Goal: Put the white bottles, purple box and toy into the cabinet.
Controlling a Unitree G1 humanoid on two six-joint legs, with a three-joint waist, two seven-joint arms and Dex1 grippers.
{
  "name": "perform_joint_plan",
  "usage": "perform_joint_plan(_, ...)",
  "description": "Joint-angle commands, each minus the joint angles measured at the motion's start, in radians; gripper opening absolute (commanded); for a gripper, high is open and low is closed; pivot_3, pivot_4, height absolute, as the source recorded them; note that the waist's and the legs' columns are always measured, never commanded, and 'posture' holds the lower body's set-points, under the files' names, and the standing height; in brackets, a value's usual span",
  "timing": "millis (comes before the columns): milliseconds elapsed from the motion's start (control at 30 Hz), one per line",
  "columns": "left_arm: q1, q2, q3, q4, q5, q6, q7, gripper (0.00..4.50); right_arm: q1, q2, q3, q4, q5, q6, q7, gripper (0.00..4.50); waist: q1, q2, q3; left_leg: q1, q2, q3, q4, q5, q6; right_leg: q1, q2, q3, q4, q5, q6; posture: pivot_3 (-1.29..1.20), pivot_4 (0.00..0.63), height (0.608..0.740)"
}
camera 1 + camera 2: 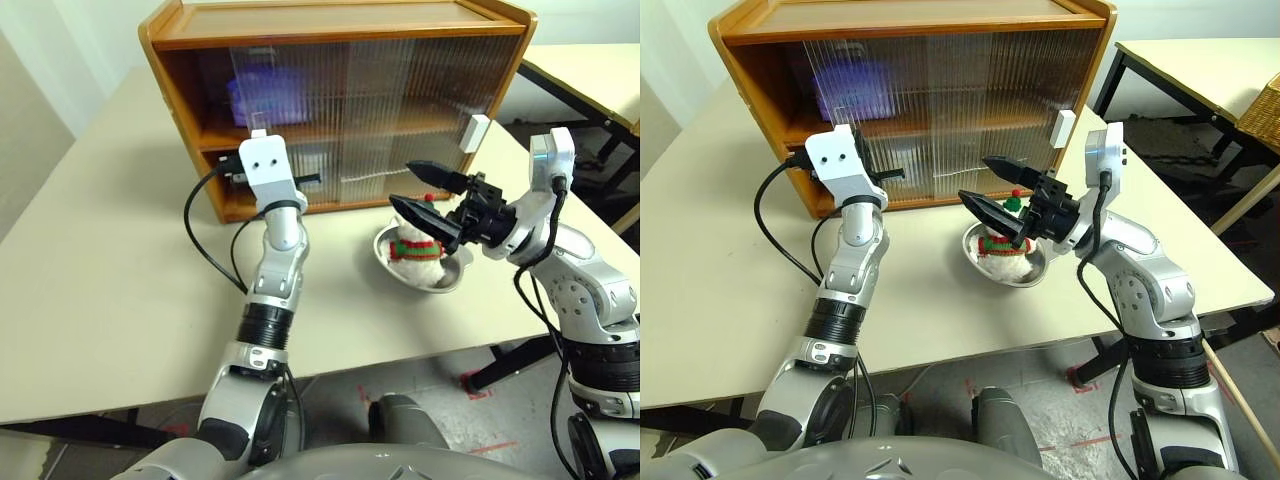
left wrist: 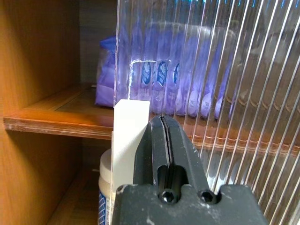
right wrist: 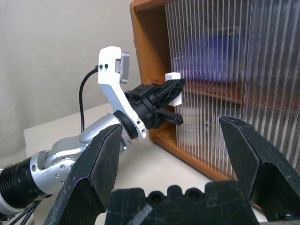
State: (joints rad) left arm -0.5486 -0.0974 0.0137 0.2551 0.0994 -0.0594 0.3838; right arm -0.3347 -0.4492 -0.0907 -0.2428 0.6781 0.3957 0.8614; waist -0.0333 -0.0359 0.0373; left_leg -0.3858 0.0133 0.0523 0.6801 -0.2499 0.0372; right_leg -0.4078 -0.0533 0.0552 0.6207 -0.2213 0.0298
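Pressing its fingers together, the left gripper (image 2: 165, 140) sits against the white handle (image 2: 130, 136) at the edge of the cabinet's (image 1: 340, 30) ribbed sliding door (image 2: 211, 84). Behind that door the purple box (image 2: 154, 79) lies on the inner shelf (image 2: 51, 119), and the white lid of one bottle (image 2: 105, 168) shows below the shelf. The right gripper (image 1: 425, 193) hovers with its fingers spread wide, holding nothing, just above the steel bowl (image 1: 455, 278) on the table (image 1: 90, 290). The toy (image 1: 415, 248) lies in that bowl, in front of the cabinet
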Motion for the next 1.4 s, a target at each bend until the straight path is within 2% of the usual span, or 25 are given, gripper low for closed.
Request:
perform_joint_plan(33, 0.024, 0.007, 0.023, -0.017, 0.005, 0.034, 0.005, 0.05, -0.011, 0.005, 0.013, 0.017, -0.008, -0.005, 0.008, 4.50, 0.000, 0.000, 0.000, 0.000, 0.000, 0.000, 0.000, 0.000, 0.000, 0.000, 0.000, 0.000, 0.000, 0.000, 0.000, 0.03, 0.000, 0.740)
perform_joint_plan(533, 0.036, 0.029, 0.075, -0.048, 0.017, 0.064, 0.049, 0.05, -0.003, 0.016, 0.011, 0.037, -0.020, -0.020, 0.035, 4.50, 0.003, 0.000, 0.000, 0.000, 0.000, 0.000, 0.000, 0.000, 0.000, 0.000, 0.000, 0.000, 0.000, 0.000, 0.000, 0.05, 0.000, 0.740)
perform_joint_plan(1100, 0.039, 0.068, 0.128, -0.060, 0.019, 0.064, 0.087, 0.05, -0.029, 0.034, 0.021, 0.068, -0.033, -0.022, 0.061, 4.50, 0.040, 0.000, 0.000, 0.000, 0.001, 0.000, 0.000, 0.000, 0.000, -0.001, 0.000, 0.000, 0.000, 0.000, 0.000, 0.08, 0.000, 0.740)
perform_joint_plan(1333, 0.039, 0.067, 0.056, -0.070, -0.020, -0.010, -0.059, 0.05, -0.028, 0.036, 0.019, 0.072, -0.038, -0.028, 0.069, 4.50, 0.052, 0.000, 0.000, 0.000, 0.001, 0.000, 0.000, 0.000, 0.000, -0.001, 0.001, 0.000, 0.000, 0.001, -0.001, 0.08, 0.000, 0.740)
perform_joint_plan(1400, 0.031, 0.060, 0.050, -0.063, -0.073, -0.028, -0.140, 0.05, -0.030, 0.036, 0.018, 0.071, -0.039, -0.027, 0.068, 4.50, 0.054, 0.000, 0.000, 0.000, 0.001, 0.001, 0.000, 0.000, 0.000, -0.001, 0.001, 0.000, 0.000, 0.001, -0.001, 0.08, 0.000, 0.740)
